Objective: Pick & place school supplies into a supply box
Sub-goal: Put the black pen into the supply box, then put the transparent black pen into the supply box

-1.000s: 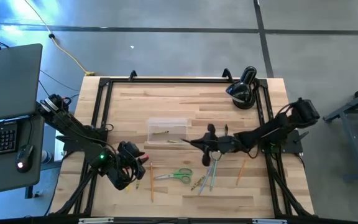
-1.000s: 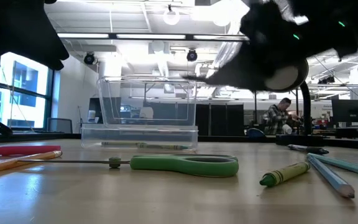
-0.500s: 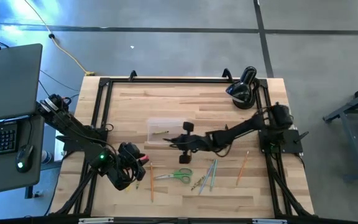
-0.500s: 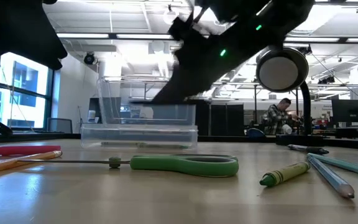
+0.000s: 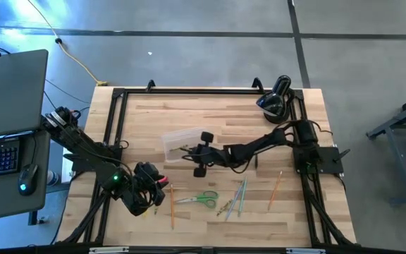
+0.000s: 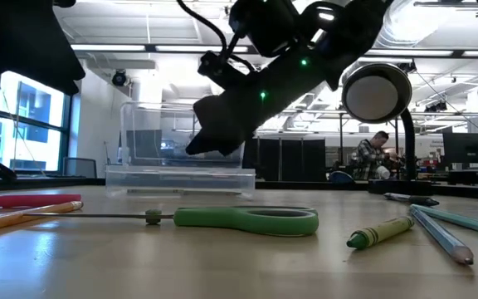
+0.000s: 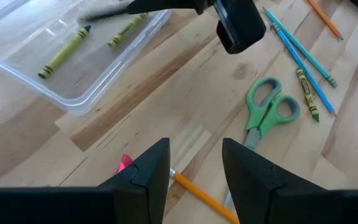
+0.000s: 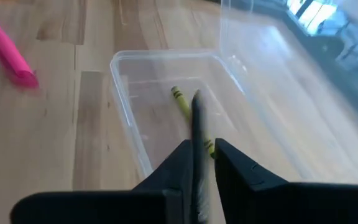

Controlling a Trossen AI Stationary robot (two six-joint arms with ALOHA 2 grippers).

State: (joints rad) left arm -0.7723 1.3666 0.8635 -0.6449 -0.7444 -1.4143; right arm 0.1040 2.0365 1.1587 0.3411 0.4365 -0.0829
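Observation:
The clear supply box point(image 5: 178, 141) lies mid-table with its lid up and yellow-green crayons point(image 7: 64, 53) inside. My right gripper point(image 5: 187, 153) reaches over the box from the table's right, shut on a dark pencil point(image 8: 195, 118). My left gripper point(image 7: 194, 168) hangs open at the near left, above an orange pencil point(image 7: 197, 194) and a pink piece point(image 7: 124, 163), touching nothing. Green-handled scissors point(image 5: 199, 200), blue pencils point(image 5: 240, 197), a green crayon point(image 6: 380, 232) and another orange pencil point(image 5: 274, 192) lie flat on the near half of the table. My right gripper pinches the dark pencil's shaft point(image 8: 197, 155) between its two fingers. The pencil lies along the fingers, and its free end point(image 8: 195, 96) sticks out past the tips over the inside of the box, clear of the floor. The fingers come from the table's right, slanting down.
A black rounded device point(image 5: 275, 102) on a stalk stands at the far right corner. A black frame point(image 5: 115, 127) runs round the table's edges. Bare wood lies on the far half behind the box. A laptop point(image 5: 9, 92) sits beyond the left edge.
My right gripper has travelled toward the table's left, from above the blue pencils to over the supply box, sinking a little and rolling about its own line. The box has shifted slightly toward the left edge and turned a bit.

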